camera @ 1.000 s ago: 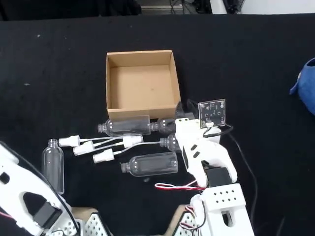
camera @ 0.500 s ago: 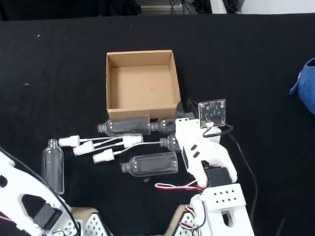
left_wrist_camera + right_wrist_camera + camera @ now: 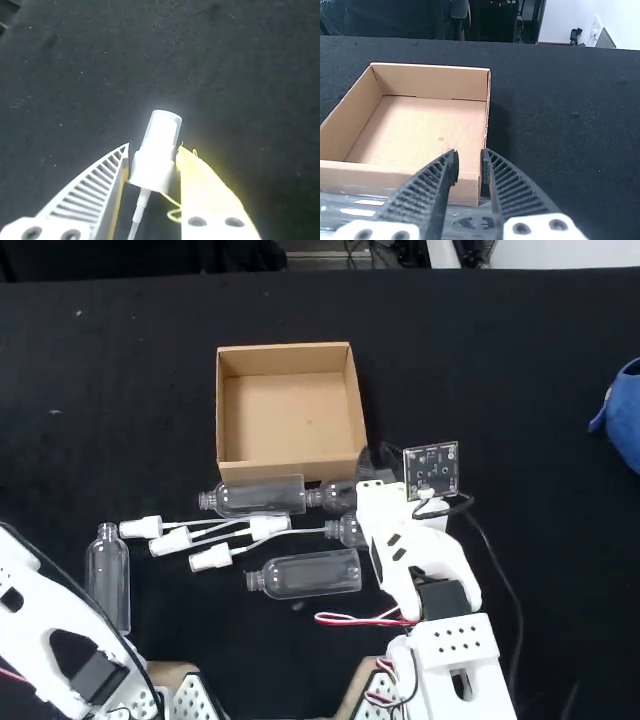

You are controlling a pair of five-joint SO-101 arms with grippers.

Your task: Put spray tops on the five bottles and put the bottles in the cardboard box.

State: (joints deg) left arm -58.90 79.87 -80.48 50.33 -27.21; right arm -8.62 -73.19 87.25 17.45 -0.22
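In the high view you can see that the task is only at its beginning. The cardboard box [image 3: 288,410] is empty, and all five bottles lie on the black surface [image 3: 520,390] with bare necks. One bottle [image 3: 260,495] lies just beside the near wall of the box. A second bottle [image 3: 305,573] lies closer to the arms, and a third bottle [image 3: 108,575] lies apart at the side. The last two bottles [image 3: 345,530] are partly hidden under the right arm [image 3: 415,560]. Four spray tops [image 3: 212,558] lie loose among them, not fitted to anything. In the left wrist view, your left gripper [image 3: 153,149] is closed on the fifth spray top [image 3: 162,130]. It pinches the top at its collar above bare surface, with no bottle near it. In the right wrist view, your right gripper [image 3: 468,157] holds nothing. Its jaws stand with only a narrow gap, over a lying bottle and in front of the box wall. By my judgement, all five tops must still be fitted and all five bottles must still be put in the box.
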